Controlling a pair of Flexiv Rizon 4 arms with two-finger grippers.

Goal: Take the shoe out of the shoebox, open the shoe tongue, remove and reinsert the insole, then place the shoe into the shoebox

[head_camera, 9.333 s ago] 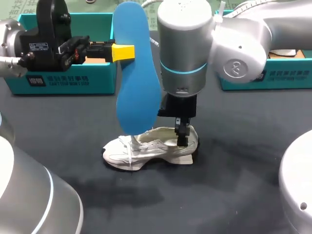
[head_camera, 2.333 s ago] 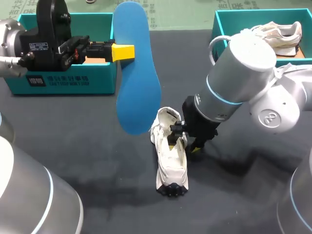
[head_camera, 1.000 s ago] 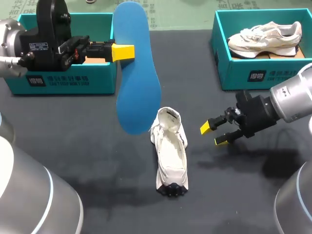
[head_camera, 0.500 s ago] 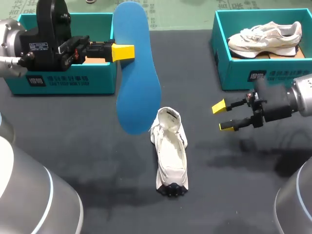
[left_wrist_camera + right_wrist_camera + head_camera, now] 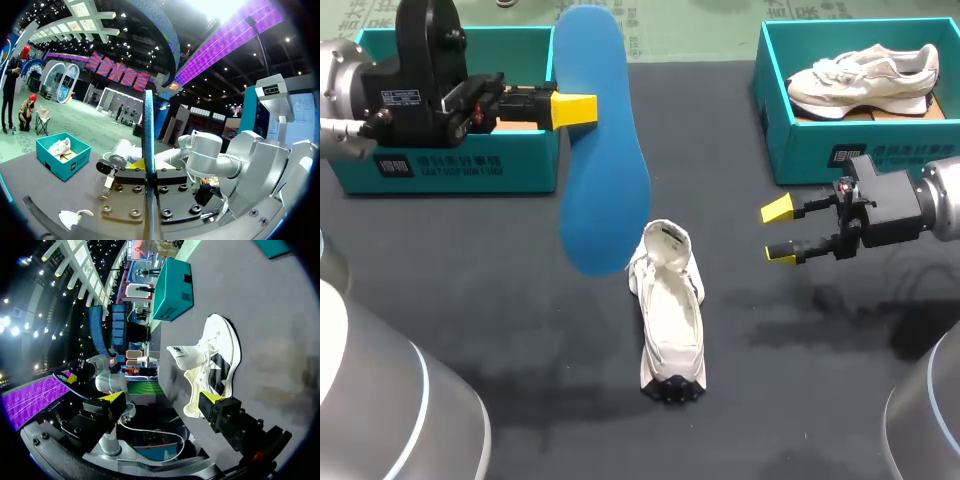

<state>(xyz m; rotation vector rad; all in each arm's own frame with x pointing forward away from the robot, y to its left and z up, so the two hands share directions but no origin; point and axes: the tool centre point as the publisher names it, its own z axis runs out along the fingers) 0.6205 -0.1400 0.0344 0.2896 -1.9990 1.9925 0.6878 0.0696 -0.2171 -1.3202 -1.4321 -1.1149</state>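
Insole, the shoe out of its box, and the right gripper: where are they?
insole (image 5: 603, 160), head view, middle of its blue face
shoe (image 5: 672, 315), head view, its open inside
right gripper (image 5: 780, 231), head view, midway between the yellow tips

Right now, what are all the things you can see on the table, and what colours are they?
table: 1, dark grey, under everything.
shoeboxes: 2, teal, one at the far left, one at the far right.
loose sneaker: 1, white, on the middle of the table, opening facing up.
boxed sneaker: 1, white and beige, lying in the far-right shoebox.
insole: 1, blue, held upright in the air just beyond the loose sneaker.
left gripper: 1, black with yellow tips, shut on the insole, by the far-left shoebox.
right gripper: 1, black with yellow tips, open and empty, to the right of the loose sneaker.
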